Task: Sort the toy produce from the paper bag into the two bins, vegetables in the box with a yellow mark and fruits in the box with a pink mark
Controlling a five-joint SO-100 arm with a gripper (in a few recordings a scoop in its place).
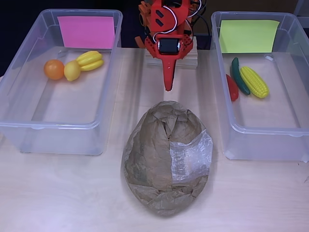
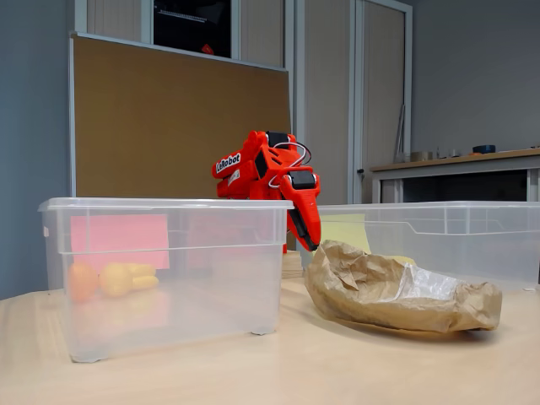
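While just behind the bag (image 1: 166, 157), the pincer (image 1: 168, 86) hangs closed, empty.

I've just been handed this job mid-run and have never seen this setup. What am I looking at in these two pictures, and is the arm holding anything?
The red machine is a small robot arm; its gripper points down behind the crumpled paper bag, shut and holding nothing. One picture looks straight down, the other comes from table height at the side. The pink-marked bin holds an orange, a lemon and bananas. The yellow-marked bin holds corn, a cucumber and a red vegetable.
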